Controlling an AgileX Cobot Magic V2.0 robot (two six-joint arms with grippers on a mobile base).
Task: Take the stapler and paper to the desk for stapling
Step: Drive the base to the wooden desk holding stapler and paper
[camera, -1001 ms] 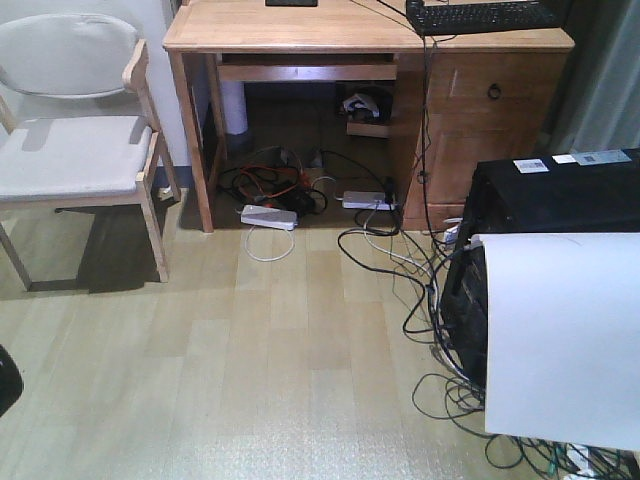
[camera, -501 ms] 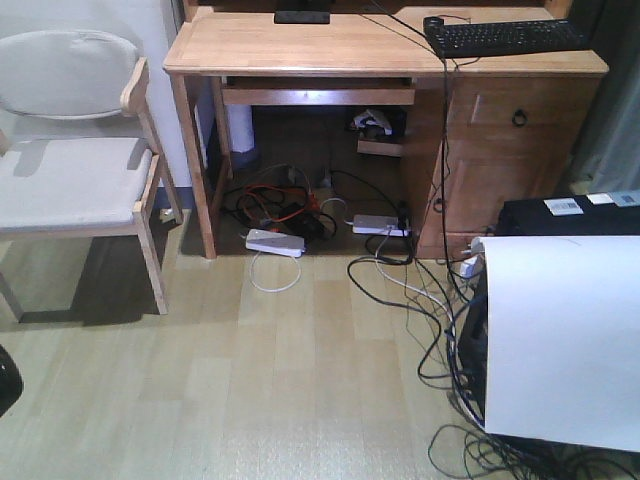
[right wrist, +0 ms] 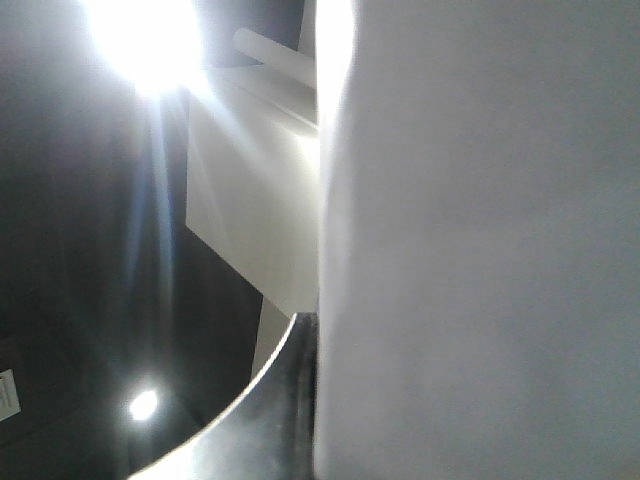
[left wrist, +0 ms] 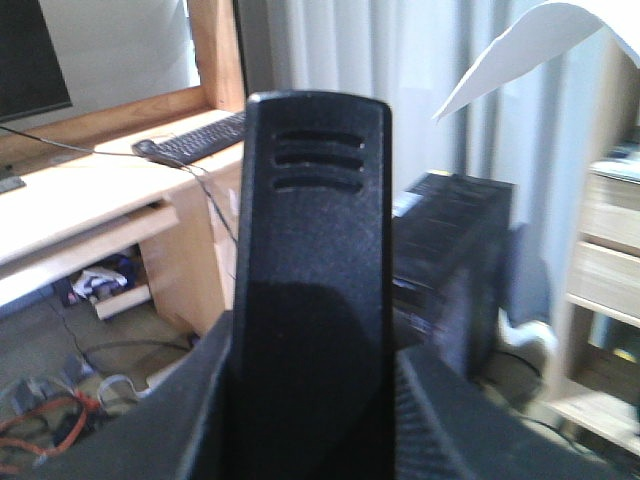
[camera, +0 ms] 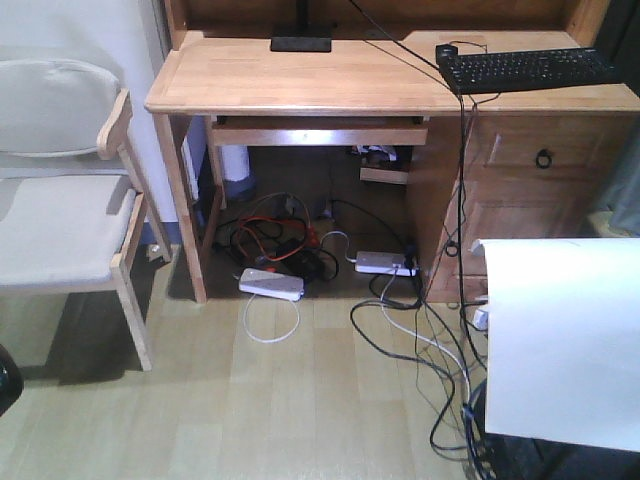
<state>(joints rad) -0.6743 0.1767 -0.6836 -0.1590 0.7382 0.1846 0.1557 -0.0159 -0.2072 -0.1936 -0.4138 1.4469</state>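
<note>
Stapler [left wrist: 315, 230] stands upright, clamped low in the left gripper [left wrist: 315, 420], not yet over the tabletop [camera: 300, 85]. Rigid, fairly heavy, slick plastic: likely best gripped mid-body. Paper [camera: 565, 340] hangs in air short of the tabletop's right end; light, floppy, creases easily, best pinched at one edge. Right gripper closed on the paper

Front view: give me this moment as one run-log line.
left claw: holding stapler | right claw: holding paper aloft | desk: ahead, neither placed
</note>
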